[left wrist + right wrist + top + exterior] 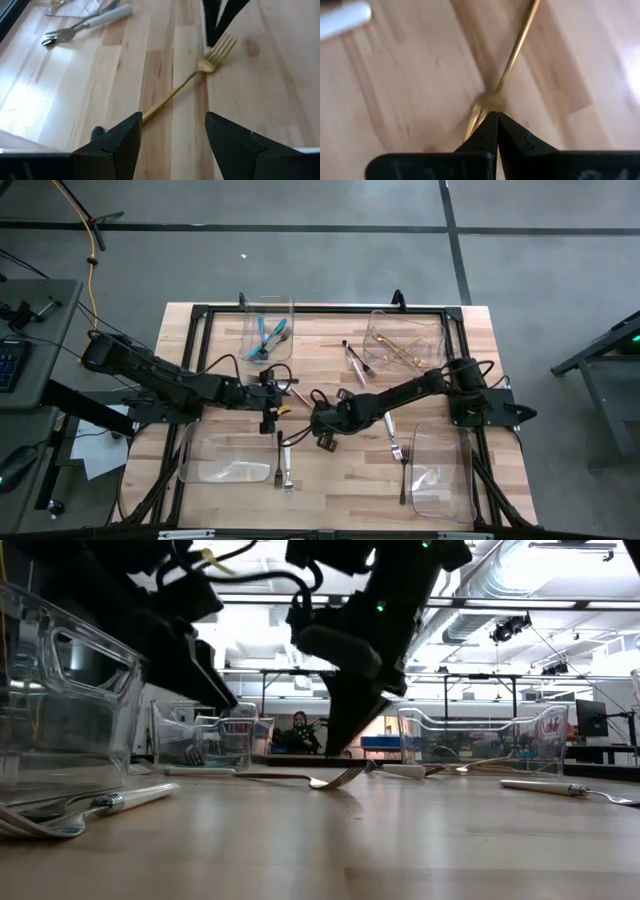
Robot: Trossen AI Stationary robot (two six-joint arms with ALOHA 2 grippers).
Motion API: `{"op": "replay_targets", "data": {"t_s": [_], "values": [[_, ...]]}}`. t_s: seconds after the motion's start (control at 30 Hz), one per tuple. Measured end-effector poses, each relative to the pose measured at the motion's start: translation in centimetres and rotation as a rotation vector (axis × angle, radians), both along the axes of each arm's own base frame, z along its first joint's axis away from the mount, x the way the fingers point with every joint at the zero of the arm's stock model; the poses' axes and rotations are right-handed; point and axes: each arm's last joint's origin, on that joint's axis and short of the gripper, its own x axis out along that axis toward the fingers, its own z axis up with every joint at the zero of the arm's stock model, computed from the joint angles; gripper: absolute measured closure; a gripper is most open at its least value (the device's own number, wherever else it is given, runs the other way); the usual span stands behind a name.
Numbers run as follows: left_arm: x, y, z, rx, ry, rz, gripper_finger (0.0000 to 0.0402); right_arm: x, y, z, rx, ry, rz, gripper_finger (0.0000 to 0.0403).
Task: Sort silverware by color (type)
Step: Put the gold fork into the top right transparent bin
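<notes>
Partly sorted: teal and gold pieces are binned, but the gold fork (200, 75) lies between the spread left end effector (172, 142) and the pressed-together right end effector (496, 131), others loose on the desk (340, 480).

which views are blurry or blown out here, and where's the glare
Right wrist view: the gold fork and the wood are smeared, only the shut right gripper looks crisp. Left wrist view: sharp on the fork, with a bright washed-out patch on the table. Low view: both arms are dark silhouettes against bright ceiling lights, and the tabletop carries a sheen. High view: evenly lit.
</notes>
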Motion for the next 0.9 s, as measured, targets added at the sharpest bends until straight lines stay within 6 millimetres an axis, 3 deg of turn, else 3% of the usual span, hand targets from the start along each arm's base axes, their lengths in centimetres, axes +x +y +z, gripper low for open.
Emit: {"op": "replay_targets", "data": {"t_s": [0.33,0.53,0.7,0.9], "values": [[-2.2,-1.0,4.2,-0.078,-0.182,-0.042,0.019,1.4,-0.1,0.9,-0.041,-0.174,-0.018,0.0398],[-2.8,-1.7,5.2,-0.115,-0.239,-0.071,0.019,2.4,-1.0,1.1,-0.011,-0.265,-0.049,0.0333],[-2.8,-2.2,5.4,-0.108,-0.268,-0.102,0.019,2.8,-1.5,-0.5,-0.016,-0.241,-0.107,0.0273],[-2.8,-2.2,5.4,-0.105,-0.265,-0.106,0.019,2.9,-1.6,-2.5,-0.045,-0.202,-0.135,0.0257]]}}
